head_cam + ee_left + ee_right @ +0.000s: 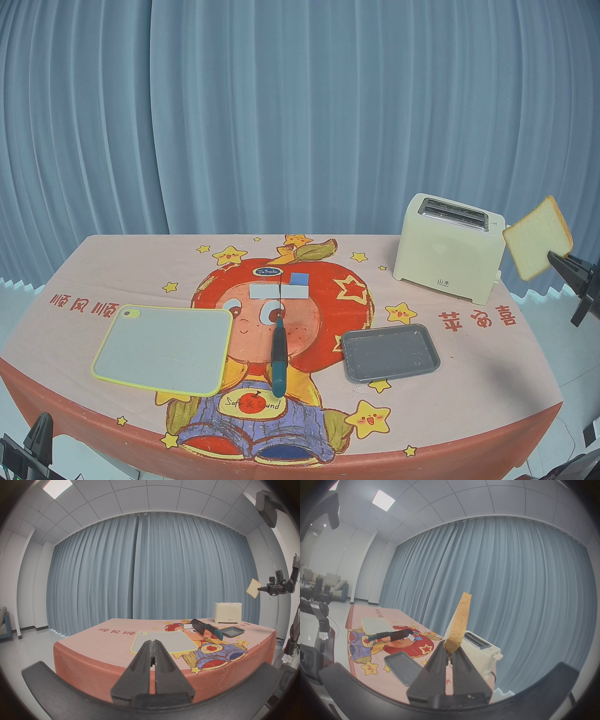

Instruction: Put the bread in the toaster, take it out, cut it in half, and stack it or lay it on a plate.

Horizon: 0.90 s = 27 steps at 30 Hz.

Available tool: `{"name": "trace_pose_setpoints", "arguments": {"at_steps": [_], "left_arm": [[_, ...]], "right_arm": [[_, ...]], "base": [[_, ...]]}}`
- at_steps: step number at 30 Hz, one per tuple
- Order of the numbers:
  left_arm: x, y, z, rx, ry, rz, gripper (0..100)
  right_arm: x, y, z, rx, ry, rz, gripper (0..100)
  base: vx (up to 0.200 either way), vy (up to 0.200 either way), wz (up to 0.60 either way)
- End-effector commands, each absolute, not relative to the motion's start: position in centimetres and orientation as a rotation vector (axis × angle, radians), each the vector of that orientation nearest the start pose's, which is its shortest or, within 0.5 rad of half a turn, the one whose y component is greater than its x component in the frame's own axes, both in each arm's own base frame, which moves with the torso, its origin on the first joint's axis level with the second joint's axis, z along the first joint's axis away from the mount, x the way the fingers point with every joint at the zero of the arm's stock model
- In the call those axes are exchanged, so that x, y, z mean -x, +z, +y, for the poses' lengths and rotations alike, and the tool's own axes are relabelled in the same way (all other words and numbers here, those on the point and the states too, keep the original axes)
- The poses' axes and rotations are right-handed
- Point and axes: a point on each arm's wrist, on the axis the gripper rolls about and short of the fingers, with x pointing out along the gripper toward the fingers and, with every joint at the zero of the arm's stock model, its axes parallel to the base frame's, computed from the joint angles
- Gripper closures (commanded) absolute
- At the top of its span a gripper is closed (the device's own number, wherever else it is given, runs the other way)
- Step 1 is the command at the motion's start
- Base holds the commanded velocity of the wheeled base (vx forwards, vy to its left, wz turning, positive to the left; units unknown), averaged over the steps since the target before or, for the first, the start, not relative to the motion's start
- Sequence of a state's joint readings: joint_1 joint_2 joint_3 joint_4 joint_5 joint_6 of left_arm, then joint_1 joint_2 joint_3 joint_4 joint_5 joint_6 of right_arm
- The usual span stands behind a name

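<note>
Blue curtain; tiled ceiling; lit panel

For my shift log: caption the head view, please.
Right gripper holds a bread slice aloft beside the toaster; knife, cutting board and tray lie on the table.

Matte black, wedge-shaped jaws

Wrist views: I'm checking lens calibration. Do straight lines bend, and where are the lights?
Left wrist view: the ceiling grid bows strongly, and a lit panel shines overhead. Right wrist view: same bowing, with a light panel too. Head view: the curtain folds curve outward.
</note>
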State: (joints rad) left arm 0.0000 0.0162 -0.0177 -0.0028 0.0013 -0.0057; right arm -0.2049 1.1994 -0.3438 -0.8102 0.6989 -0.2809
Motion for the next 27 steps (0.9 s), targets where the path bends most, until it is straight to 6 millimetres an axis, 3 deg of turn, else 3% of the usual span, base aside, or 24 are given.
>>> {"name": "trace_pose_setpoints", "arguments": {"at_steps": [1, 12, 23, 27], "left_arm": [[2.3, 7.6, 0.0, 0.006, 0.002, -0.002, 100], [2.3, 7.6, 0.0, 0.006, 0.002, -0.002, 100], [2.3, 7.6, 0.0, 0.006, 0.002, -0.002, 100], [2.3, 7.6, 0.0, 0.006, 0.002, -0.002, 100]], "right_arm": [[-16.2, 19.4, -1.9, 0.227, 0.494, -0.023, 100], [-16.1, 19.4, -2.7, 0.184, 0.449, -0.005, 100], [-17.5, 20.8, -3.4, 0.205, 0.43, -0.036, 100], [-18.4, 20.9, -3.5, 0.238, 0.513, -0.049, 100]], "base": [[0.0, 0.0, 0.0], [0.0, 0.0, 0.0], [0.0, 0.0, 0.0], [0.0, 0.0, 0.0]]}}
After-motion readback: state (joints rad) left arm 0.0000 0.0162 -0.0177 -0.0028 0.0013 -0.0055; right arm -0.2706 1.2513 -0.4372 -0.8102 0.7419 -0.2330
